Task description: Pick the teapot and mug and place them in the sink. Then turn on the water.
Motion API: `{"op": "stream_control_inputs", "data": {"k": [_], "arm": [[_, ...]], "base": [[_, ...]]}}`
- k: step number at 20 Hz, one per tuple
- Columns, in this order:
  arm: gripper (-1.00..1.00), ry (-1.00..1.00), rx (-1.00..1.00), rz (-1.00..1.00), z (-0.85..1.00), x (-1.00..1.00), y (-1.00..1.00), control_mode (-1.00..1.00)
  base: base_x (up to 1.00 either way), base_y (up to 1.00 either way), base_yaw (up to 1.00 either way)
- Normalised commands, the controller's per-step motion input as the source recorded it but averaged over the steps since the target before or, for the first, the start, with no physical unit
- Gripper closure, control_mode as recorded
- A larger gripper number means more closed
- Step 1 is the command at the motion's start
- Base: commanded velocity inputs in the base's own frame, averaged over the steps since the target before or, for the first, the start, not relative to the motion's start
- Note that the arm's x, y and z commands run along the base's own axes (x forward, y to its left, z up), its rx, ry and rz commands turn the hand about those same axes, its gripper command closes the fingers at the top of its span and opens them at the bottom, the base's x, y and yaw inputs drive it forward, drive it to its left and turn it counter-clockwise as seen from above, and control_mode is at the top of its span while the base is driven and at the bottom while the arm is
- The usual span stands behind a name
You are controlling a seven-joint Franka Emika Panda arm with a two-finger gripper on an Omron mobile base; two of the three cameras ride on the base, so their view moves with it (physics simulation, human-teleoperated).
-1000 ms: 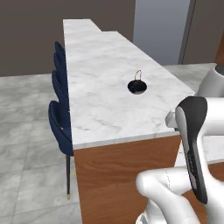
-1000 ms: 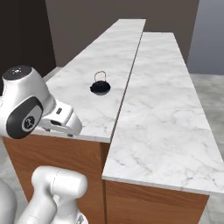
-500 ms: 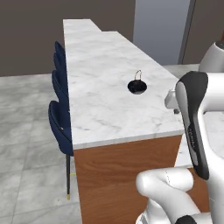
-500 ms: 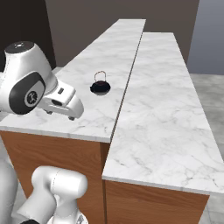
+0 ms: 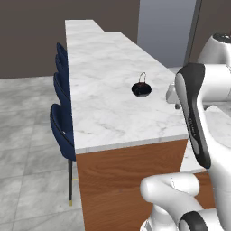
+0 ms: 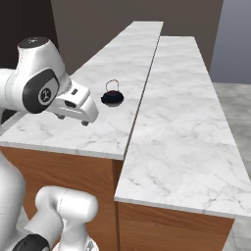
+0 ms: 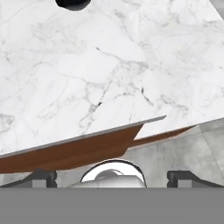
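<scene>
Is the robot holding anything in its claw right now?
No, nothing is held. The end effector is open and empty above the near edge of the marble counter. The dark teapot sits apart on the counter, untouched.

Wide open marble on the counter [image 5: 103, 90] all around the small black pot [image 5: 141, 89], nothing crowding it on any side. The lower right-hand counter [image 6: 181, 112] makes a low step just right of the pot. Blue chairs [image 5: 61, 126] line the left edge.
</scene>
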Motion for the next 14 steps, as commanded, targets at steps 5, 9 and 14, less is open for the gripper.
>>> {"op": "stream_control_inputs", "data": {"k": [5,9,14], "arm": [[-1.00,0.00,0.00,-0.05,0.00,0.66,0.02,-1.00],[-1.00,0.00,0.00,-0.07,0.06,0.54,0.00,-1.00],[-1.00,0.00,0.00,-0.08,0.11,0.46,0.00,-1.00]], "base": [[0.00,0.00,0.00],[0.00,0.00,0.00],[0.00,0.00,0.00]]}}
